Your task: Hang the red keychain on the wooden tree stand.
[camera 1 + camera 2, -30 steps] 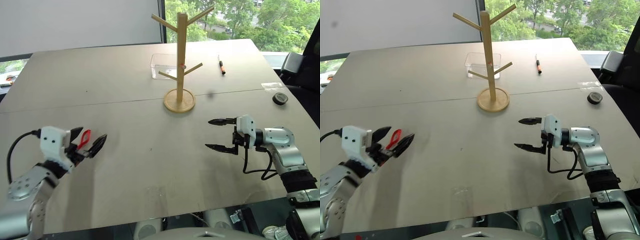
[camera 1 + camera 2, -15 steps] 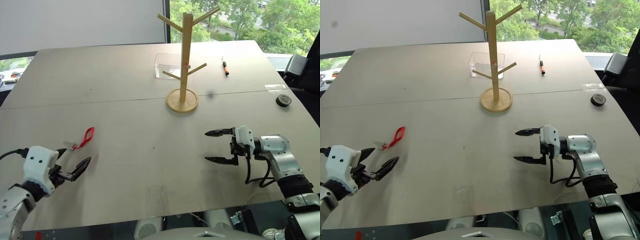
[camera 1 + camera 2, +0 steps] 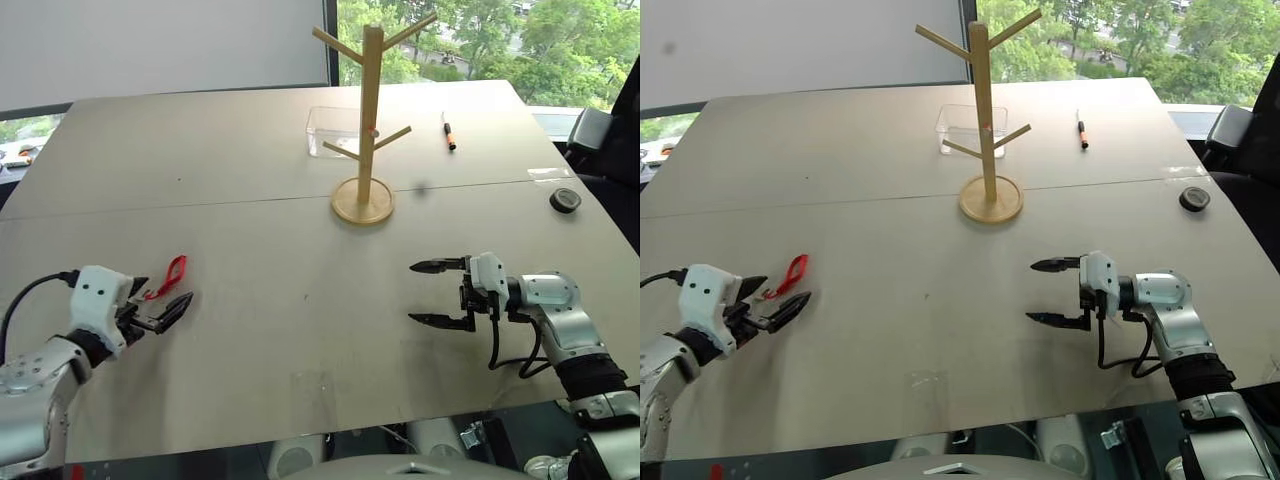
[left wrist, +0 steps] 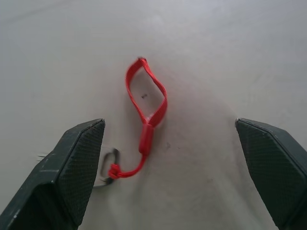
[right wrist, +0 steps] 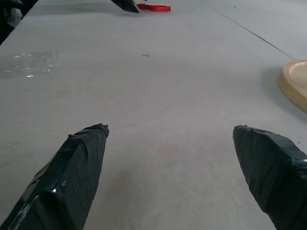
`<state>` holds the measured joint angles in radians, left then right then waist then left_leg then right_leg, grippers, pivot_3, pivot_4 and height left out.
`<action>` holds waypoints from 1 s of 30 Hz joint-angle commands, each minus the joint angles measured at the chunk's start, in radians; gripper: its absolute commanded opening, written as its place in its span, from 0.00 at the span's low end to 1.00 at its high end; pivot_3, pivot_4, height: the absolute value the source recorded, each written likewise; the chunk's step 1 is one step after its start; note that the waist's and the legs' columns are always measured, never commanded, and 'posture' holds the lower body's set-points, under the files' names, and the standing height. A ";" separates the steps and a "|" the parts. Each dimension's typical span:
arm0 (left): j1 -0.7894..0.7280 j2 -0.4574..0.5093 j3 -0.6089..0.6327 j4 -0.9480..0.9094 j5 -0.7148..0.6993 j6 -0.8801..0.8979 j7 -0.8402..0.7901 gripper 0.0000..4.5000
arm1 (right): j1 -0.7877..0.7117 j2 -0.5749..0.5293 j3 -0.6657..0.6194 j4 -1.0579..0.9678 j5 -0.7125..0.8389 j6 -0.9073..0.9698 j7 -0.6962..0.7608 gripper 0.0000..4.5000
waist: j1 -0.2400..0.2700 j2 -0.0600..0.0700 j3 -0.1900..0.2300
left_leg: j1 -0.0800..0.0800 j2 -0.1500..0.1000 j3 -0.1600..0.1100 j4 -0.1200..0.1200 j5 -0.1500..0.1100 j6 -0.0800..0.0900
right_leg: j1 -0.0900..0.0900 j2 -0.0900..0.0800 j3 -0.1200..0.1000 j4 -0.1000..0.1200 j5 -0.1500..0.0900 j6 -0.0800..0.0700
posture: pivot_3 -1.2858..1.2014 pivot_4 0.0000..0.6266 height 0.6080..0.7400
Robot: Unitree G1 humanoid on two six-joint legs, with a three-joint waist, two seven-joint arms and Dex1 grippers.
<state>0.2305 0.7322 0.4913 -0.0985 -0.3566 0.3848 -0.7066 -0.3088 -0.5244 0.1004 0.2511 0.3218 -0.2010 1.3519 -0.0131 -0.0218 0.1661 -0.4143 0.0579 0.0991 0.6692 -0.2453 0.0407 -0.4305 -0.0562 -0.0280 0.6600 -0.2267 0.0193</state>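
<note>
The red keychain lies flat on the table, a thin red loop with a small metal clip at its near end. My left gripper hovers low just short of it at the table's near left, open, its fingers standing either side of the strap without touching it. The wooden tree stand stands upright on its round base at the far middle of the table. My right gripper is open and empty at the near right, pointing left, well short of the stand.
A clear plastic box sits just behind the stand. A black-and-orange pen lies at the far right, and a small black round object near the right edge. A seam crosses the table.
The head view has shifted. Over the last half second my left gripper has come forward and down towards the keychain, still open. The keychain and the right gripper have stayed put.
</note>
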 commanded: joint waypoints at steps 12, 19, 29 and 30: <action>-0.033 0.029 -0.010 0.008 0.001 0.072 -0.002 0.88 | 0.002 -0.020 -0.031 -0.053 0.023 0.010 -0.056 1.00 | 0.002 0.000 0.000 | 0.000 0.000 0.000 0.000 0.000 0.000 | 0.000 -0.001 0.000 0.001 0.000 0.000 | 0.52 0.24 1.00; -0.014 0.034 0.002 -0.025 -0.024 0.109 -0.008 0.23 | -0.018 -0.020 -0.038 -0.044 0.030 0.020 -0.062 1.00 | 0.000 0.000 0.000 | 0.001 0.000 0.000 0.000 0.000 0.000 | 0.000 0.000 0.000 0.001 0.000 0.000 | 0.52 0.24 1.00; -0.018 0.034 0.009 -0.069 -0.025 0.123 0.005 0.01 | -0.037 -0.010 -0.036 -0.036 0.028 0.013 -0.071 1.00 | 0.001 0.000 0.000 | 0.000 0.000 0.000 0.000 0.000 0.000 | 0.000 0.000 0.000 0.001 0.000 0.000 | 0.52 0.24 1.00; -0.018 0.029 0.009 -0.081 -0.023 0.116 0.011 0.01 | -0.038 -0.011 -0.039 -0.039 0.030 0.015 -0.073 1.00 | 0.001 0.000 0.000 | 0.000 0.000 0.000 0.000 0.000 0.000 | 0.000 0.000 0.000 0.001 0.000 0.000 | 0.52 0.24 1.00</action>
<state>0.2079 0.7583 0.4780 -0.1402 -0.3796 0.5081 -0.7081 -0.3337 -0.5341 0.0961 0.2357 0.3250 -0.1778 1.2832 -0.0125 -0.0216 0.1659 -0.4140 0.0578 0.0991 0.6693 -0.2452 0.0406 -0.4304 -0.0566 -0.0278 0.6609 -0.2266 0.0193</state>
